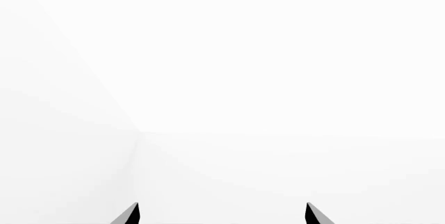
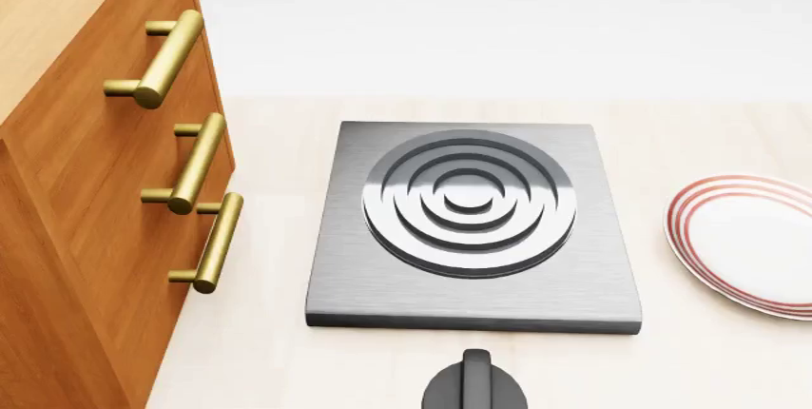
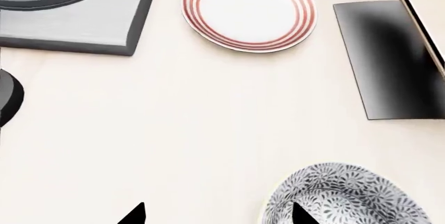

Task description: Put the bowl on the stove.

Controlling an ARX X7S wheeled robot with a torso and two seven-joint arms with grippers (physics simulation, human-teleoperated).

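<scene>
Just beside the right gripper (image 3: pixel 217 214) — the bowl (image 3: pixel 347 195)

Countertop (image 2: pixel 266 352): pale cream wood grain, evenly lit, with soft shadows only. Cabinet (image 2: pixel 76 171): warm orange-brown wood, standing along the countertop's left edge, with three brass bar handles (image 2: pixel 193 164) stacked one below another on its front. Wall (image 2: pixel 508 29): plain white, running behind the countertop's far edge; the left wrist view shows only blank white surfaces meeting in a faint corner (image 1: pixel 139 133).
</scene>
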